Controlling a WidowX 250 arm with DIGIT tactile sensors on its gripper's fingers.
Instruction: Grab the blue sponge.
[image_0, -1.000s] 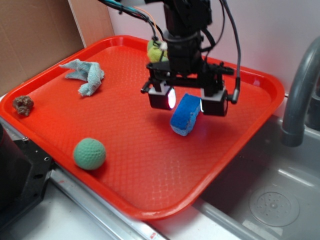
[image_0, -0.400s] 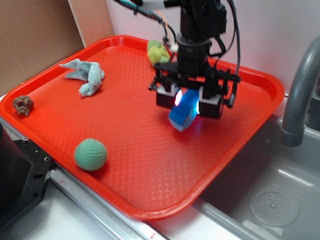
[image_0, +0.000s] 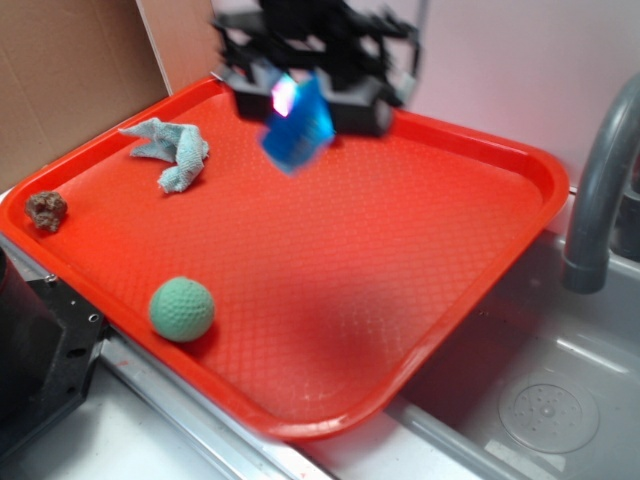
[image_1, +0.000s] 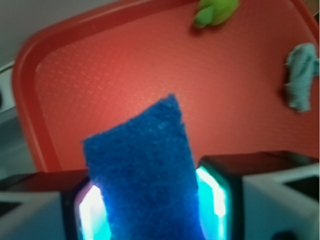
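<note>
Wrist: blue sponge (image_1: 142, 170) lengthwise from jaws

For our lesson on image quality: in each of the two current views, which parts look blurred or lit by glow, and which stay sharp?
Exterior view: the gripper and the blue sponge are smeared by motion blur, while the green ball, rag and tray stay sharp. Wrist view: the sponge fills the foreground, soft, with cyan-white glow at the finger pads; the background is mildly blurred.

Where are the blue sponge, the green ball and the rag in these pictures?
blue sponge (image_0: 297, 134): exterior view, middle of its blue face, below the gripper (image_0: 300, 97).
green ball (image_0: 182, 309): exterior view, centre of its round surface.
rag (image_0: 172, 150): exterior view, middle of the crumpled cloth.
</note>
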